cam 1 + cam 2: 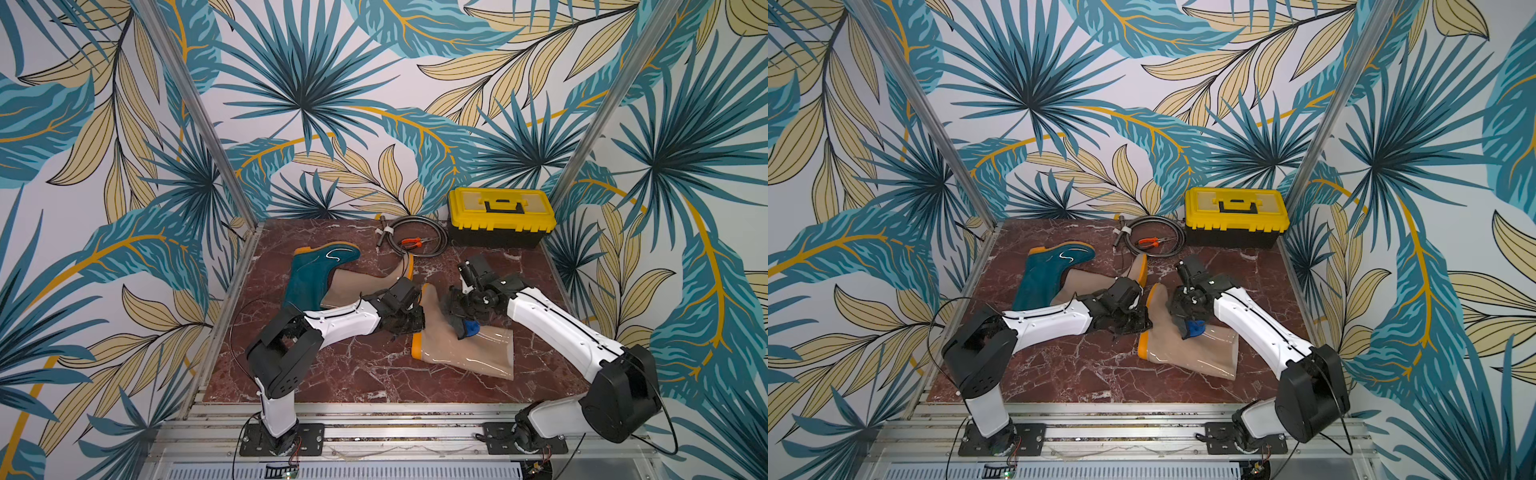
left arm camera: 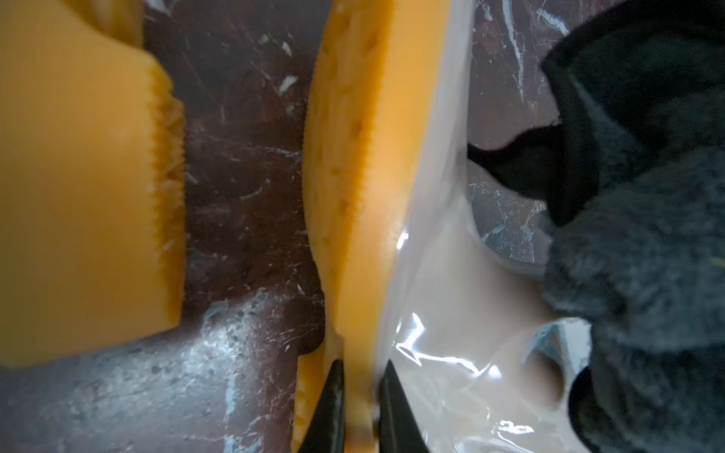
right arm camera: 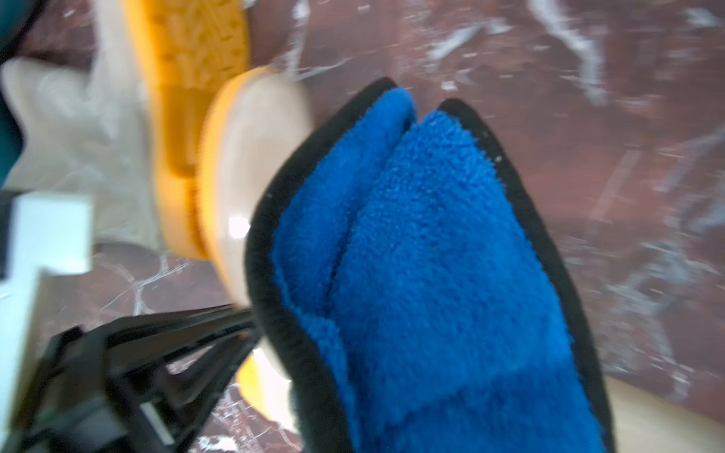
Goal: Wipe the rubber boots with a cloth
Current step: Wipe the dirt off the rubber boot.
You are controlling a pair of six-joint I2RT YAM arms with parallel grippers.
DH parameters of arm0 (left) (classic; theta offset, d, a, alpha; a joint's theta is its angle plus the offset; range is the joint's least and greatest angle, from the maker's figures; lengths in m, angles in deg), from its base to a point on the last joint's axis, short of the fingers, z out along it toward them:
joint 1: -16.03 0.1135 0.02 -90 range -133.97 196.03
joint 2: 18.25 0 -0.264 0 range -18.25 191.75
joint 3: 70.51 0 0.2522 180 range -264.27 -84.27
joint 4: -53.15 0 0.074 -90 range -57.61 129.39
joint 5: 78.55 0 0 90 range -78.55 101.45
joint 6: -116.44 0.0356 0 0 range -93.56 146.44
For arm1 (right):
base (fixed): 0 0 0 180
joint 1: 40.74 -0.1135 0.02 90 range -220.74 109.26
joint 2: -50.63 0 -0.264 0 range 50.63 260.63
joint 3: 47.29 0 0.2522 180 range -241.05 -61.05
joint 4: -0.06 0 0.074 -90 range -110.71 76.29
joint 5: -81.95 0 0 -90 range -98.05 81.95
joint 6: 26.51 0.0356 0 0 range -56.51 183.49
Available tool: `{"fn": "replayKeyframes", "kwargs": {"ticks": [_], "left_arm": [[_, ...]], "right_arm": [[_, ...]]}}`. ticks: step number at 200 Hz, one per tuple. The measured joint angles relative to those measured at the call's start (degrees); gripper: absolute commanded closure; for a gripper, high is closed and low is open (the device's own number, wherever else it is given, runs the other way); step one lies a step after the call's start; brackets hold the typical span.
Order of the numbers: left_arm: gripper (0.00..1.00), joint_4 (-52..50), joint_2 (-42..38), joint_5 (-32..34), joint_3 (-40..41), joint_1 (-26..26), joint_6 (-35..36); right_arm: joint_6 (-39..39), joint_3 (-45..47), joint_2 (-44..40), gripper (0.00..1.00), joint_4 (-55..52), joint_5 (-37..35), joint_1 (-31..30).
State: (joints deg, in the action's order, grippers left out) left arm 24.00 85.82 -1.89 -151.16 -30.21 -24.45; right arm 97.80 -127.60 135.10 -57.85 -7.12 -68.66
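Note:
Three rubber boots lie on the marble table (image 1: 332, 374). A dark teal boot (image 1: 309, 278) is at the back left, with a beige boot (image 1: 365, 280) partly under it. A second beige boot (image 1: 469, 353) lies on its side mid-table. My left gripper (image 2: 363, 372) is shut on that boot's orange sole (image 2: 353, 157) at the rim, one finger on each side. My right gripper (image 1: 463, 328) is shut on the blue cloth (image 3: 431, 255), which hides its fingers. The cloth (image 1: 471, 328) rests on this boot's ankle, and its dark grey back (image 2: 647, 274) shows in the left wrist view.
A yellow and black toolbox (image 1: 500, 216) stands at the back right. A coiled cable (image 1: 432, 232) with orange pliers (image 1: 409, 242) lies beside it. The other beige boot's sole (image 2: 78, 196) is close to my left gripper. Metal frame posts rise at both back corners.

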Motion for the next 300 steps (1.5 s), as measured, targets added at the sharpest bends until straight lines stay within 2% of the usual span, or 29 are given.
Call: {"fn": "replayKeyframes", "kwargs": {"ticks": [8,16,52,66,96,118,147,186,207,235,249,266,284,300], "left_arm": [[0.52,0.5,0.0,-0.3,0.0,0.0,-0.2],[0.48,0.7,0.1,-0.2,0.0,0.0,-0.7],[0.45,0.7,0.2,-0.7,0.0,0.3,-0.5],[0.45,0.7,0.2,-1.2,0.0,0.5,0.2],[0.45,0.7,0.2,-2.5,0.0,0.5,1.6],[0.45,0.7,0.0,-2.8,0.0,0.5,2.4],[0.45,0.7,-0.1,-3.5,0.0,0.5,3.9],[0.46,0.7,0.6,-5.0,-0.3,0.2,5.2],[0.51,1.0,2.8,-5.6,-1.3,0.0,5.0],[0.68,1.3,4.4,-5.8,-1.6,-0.1,4.2],[0.77,0.9,4.4,-5.7,-1.8,-0.1,3.8],[0.88,-0.4,4.0,-5.2,-2.4,0.3,3.8],[1.0,-0.9,3.6,-4.7,-2.6,0.7,2.5],[1.0,-1.1,3.2,-4.0,-2.6,1.0,1.7]], "right_arm": [[0.0,-0.3,1.6,1.0,0.5,0.6,-1.1],[0.0,-0.3,3.3,1.0,1.0,0.8,-1.7],[-0.7,2.4,8.4,1.0,1.9,0.0,1.0],[-1.1,4.6,8.6,1.0,2.8,0.9,5.7],[-2.4,9.6,7.5,1.0,3.0,1.9,22.1],[-3.3,9.9,4.4,1.0,0.6,0.8,26.8],[-3.4,9.5,-0.4,1.0,-1.3,1.6,24.5],[-2.0,7.3,-1.8,1.0,0.7,3.3,9.3],[-0.9,7.9,1.6,1.0,3.0,6.3,6.0],[-0.5,11.0,3.2,1.0,3.9,5.3,6.8],[-0.7,12.6,1.6,1.0,4.0,6.7,10.4],[-1.8,14.0,-0.3,1.0,3.1,8.3,19.0],[-3.5,12.8,-1.1,1.0,0.1,6.8,26.6],[-5.0,8.7,-1.5,1.0,-4.4,5.3,28.5]]}}
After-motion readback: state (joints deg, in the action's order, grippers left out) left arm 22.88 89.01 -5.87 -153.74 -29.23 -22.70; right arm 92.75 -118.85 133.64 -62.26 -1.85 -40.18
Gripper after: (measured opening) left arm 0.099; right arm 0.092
